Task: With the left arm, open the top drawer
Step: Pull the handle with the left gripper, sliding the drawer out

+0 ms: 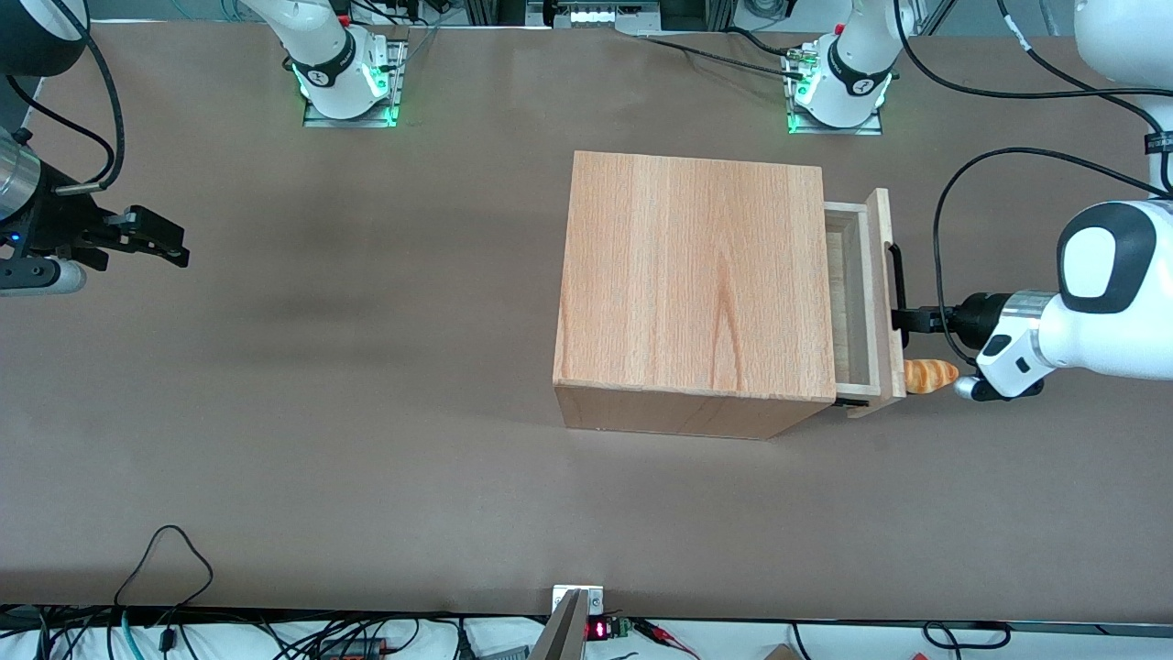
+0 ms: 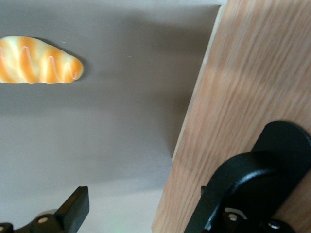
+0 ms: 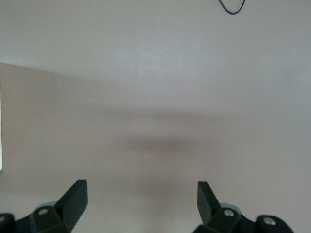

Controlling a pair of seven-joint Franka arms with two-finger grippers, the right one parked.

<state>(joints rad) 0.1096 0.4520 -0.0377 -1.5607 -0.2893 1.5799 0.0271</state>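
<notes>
Matte brown tabletop (image 1: 367, 440) bearing a large pale-wood cabinet (image 1: 692, 284). Front view: the shallow pale-wood top drawer (image 1: 861, 302) stands partly pulled out toward the working arm's end. The glossy white left arm (image 1: 1090, 312) reaches to the drawer's long black bar handle (image 1: 898, 284). The slim black two-finger gripper (image 1: 903, 319) sits at the handle; its jaws are open and do not clamp it. Wrist view also resolves the striped orange bread roll (image 2: 39, 60), half hidden in the front view.
</notes>
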